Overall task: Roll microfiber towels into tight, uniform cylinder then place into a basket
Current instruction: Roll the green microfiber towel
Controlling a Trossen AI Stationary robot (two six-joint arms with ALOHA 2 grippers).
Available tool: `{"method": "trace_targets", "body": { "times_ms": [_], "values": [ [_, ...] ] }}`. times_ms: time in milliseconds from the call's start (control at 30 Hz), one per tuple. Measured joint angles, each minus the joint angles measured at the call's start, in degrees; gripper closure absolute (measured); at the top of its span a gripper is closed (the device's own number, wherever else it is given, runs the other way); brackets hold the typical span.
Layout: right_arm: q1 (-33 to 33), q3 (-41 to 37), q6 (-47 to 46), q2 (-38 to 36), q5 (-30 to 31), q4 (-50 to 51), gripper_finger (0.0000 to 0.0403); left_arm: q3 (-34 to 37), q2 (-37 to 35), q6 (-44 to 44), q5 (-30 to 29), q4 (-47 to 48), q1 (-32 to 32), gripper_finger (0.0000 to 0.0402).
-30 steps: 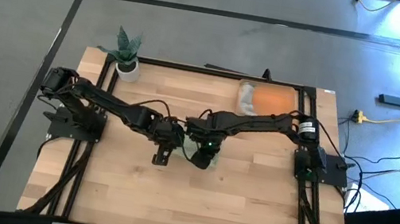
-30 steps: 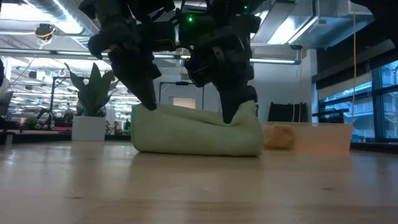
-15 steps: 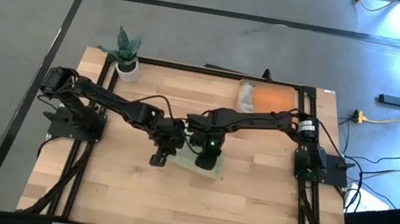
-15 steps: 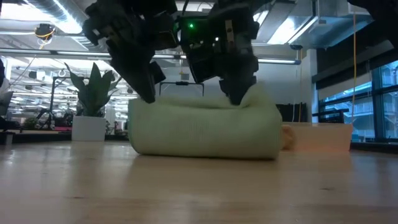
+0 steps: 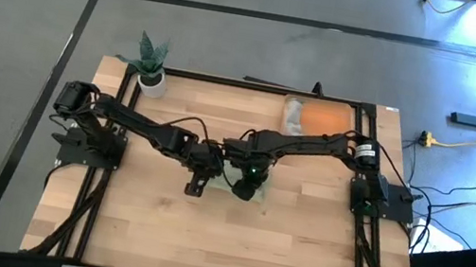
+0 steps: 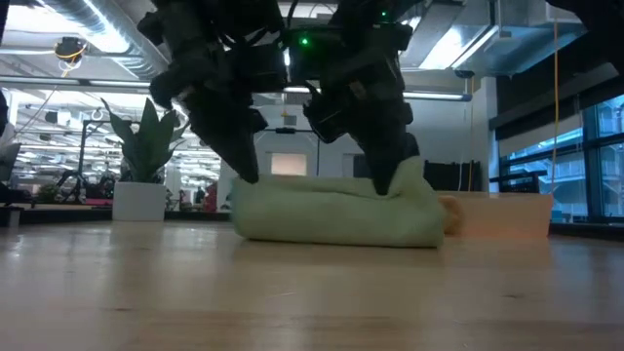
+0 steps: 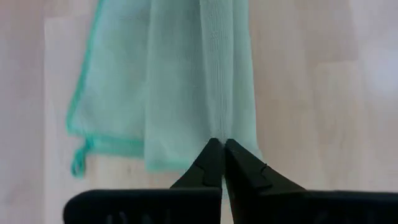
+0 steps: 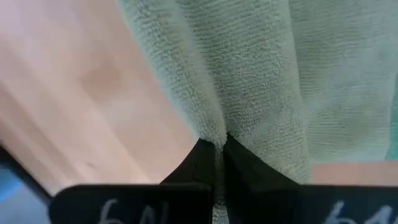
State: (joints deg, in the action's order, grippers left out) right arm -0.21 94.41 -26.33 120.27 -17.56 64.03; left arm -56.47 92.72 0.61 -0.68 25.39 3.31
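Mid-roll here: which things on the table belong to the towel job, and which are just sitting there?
Part of the job:
- green towel, pinched by both grippers
- left gripper, shut on it
- right gripper, shut on it
- orange basket at the far right corner
- pale cloth at the basket's left end, probably the second towel

Just lying about:
- potted plant at the far left corner

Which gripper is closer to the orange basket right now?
Right. The right gripper pinches the green towel at mid-table, on the basket side. The left gripper pinches the towel's other end, farther from the basket.
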Motion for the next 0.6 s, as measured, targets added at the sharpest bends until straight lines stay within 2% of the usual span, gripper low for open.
{"method": "trace_targets", "body": {
  "times_ms": [233,467,600],
  "values": [
    [0.1,-0.4,1.4,0.0,5.8,3.9,0.0391,0.3,0.0,2.9,-1.7,2.2,-0.6,0.0401],
    [0.1,-0.3,5.6,-0.2,-0.3,3.9,0.0391,0.2,-0.9,3.2,-0.3,2.9,-1.0,0.0401],
    [0.1,-0.3,5.8,-0.3,-0.2,4.3,0.0391,-0.4,-2.0,2.9,5.4,2.3,-0.6,0.0401]
  ]
}}
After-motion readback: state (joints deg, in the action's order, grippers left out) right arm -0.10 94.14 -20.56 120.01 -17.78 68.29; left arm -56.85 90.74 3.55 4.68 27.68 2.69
